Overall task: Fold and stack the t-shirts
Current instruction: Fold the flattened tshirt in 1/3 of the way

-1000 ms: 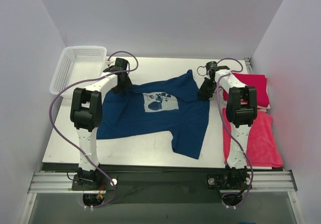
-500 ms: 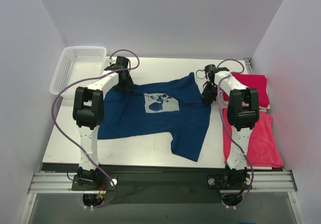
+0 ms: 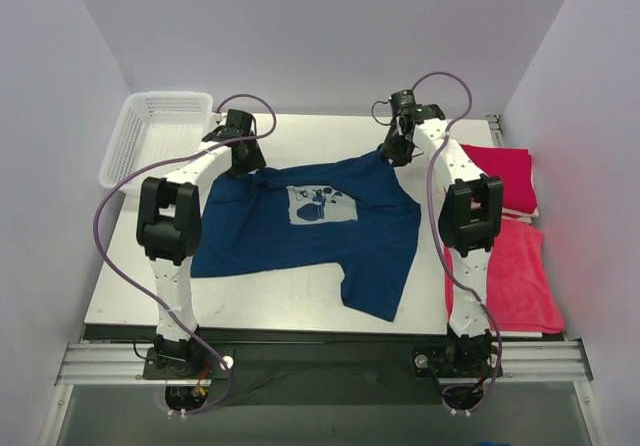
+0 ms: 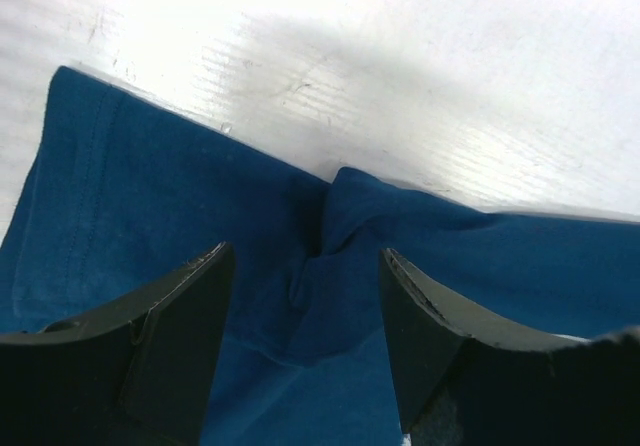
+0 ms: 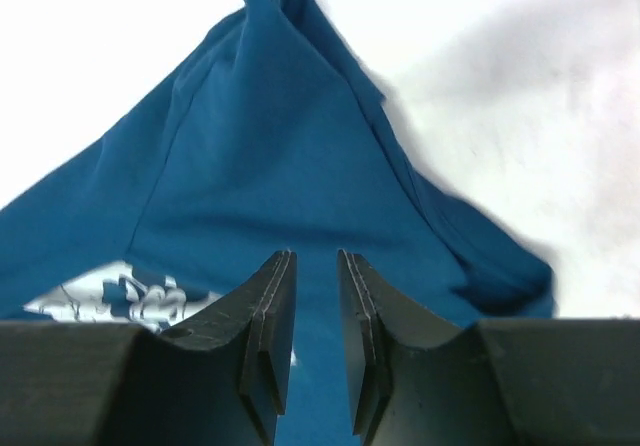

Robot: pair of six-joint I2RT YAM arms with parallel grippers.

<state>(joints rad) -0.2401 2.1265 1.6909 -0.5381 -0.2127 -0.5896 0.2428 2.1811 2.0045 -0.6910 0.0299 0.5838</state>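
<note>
Swinging away from the red tees (image 3: 515, 266), the right gripper (image 3: 397, 152) is now hovering over the far peak of the navy tee (image 3: 310, 231), its jaws standing nearly together with only a slit between them and nothing pinched. The left gripper (image 3: 243, 161) is keeping its place at the far-left hem, jaws gaping wide astride a small pucker. Both seem to be lining up on the far edge, so folding is probably not yet beginning. The tee is lying spread across the middle of the table (image 3: 290, 301), soft matte knit bunching into ridges, with its stitched hem and pale square print (image 3: 320, 204) showing.
</note>
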